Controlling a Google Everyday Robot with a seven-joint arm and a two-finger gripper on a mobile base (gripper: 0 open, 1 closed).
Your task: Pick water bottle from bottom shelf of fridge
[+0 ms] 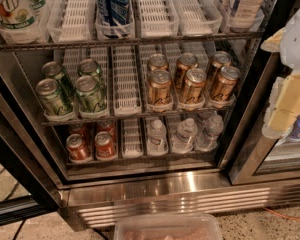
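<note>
On the bottom shelf [131,139], red cans [92,145] sat at seven o'clock and the water bottle [185,133] near six. The gripper [290,91] hung at three o'clock, open or closed I couldn't tell. It should drop low and enter level beneath the gold cans [192,84].

My pincer [289,99] at right edge, blurred, partly cropped. Half hidden under rack [130,113]: rear red cans [106,127]. Cut by top edge: top bottles [112,4]. Cropped at bottom: clear tub [167,226].
</note>
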